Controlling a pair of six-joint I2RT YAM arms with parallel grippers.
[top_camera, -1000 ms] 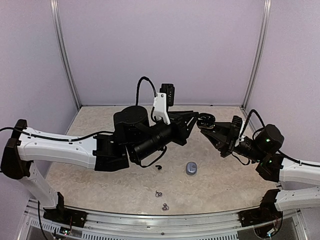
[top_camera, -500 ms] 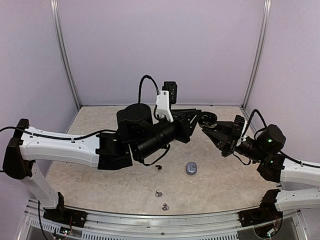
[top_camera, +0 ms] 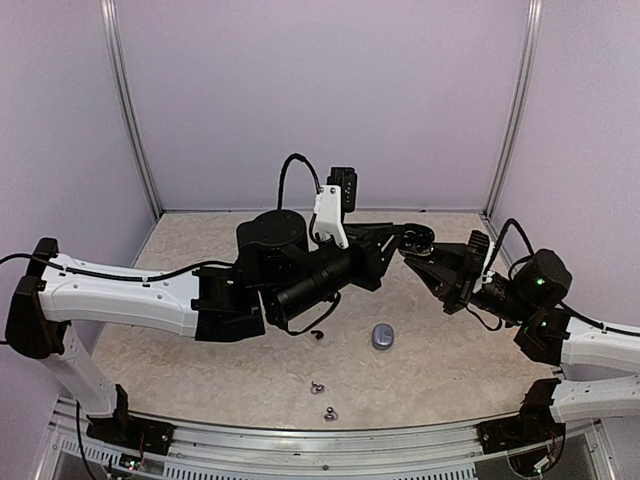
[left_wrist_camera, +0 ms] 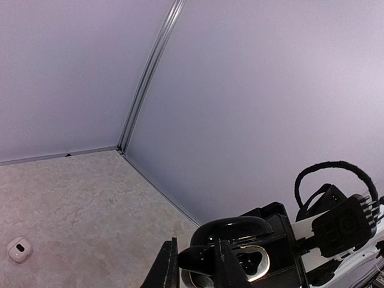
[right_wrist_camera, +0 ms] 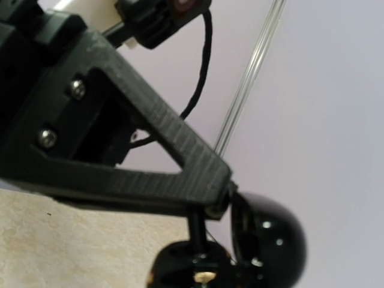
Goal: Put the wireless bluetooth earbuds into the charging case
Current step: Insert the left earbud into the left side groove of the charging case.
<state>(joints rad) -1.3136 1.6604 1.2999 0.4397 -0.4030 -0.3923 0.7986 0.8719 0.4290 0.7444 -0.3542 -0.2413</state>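
1. The left tool (top_camera: 392,240) has advanced rightward and now meets the open black charging case (top_camera: 416,236) at centre frame. Its jaws are narrow; what they hold cannot be told.
2. The right tool (top_camera: 407,252) stays clamped on that case.
3. Insertion looks imminent. A black earbud (top_camera: 318,334) lies lower centre on the bench (top_camera: 440,350).

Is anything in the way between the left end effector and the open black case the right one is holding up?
Nothing visible. The left end effector has its tips right at the open charging case, which the right end effector holds in the air. Whether the left one is gripping anything is unclear.
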